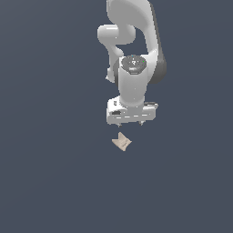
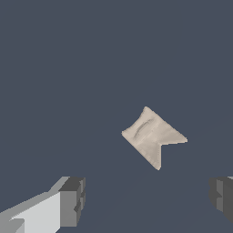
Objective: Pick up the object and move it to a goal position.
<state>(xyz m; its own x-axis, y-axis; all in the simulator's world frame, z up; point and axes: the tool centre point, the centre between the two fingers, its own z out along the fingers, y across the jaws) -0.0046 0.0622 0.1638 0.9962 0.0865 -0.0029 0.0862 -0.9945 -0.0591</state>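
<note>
Here the object (image 1: 122, 142) (image 2: 152, 136) is a small tan-beige angular lump with a V-shaped notch cut into 1 edge and a shallow dent on its broad face. It lies alone on the flat dark slate-blue surface (image 1: 50, 182), close beneath the gripper (image 1: 130, 124) in the exterior view and a little toward the exterior view's left of the gripper's middle. No gripper part touches it. The gripper hangs from the white arm (image 1: 133, 54) with its 2 dark-tipped fingers (image 2: 73, 201) spread wide apart; in the wrist view the lump sits beyond the tips, roughly in line with the gap between them, nearer 1 finger than the other. No writing, brand or label can be read anywhere, and no container shows in either view.
</note>
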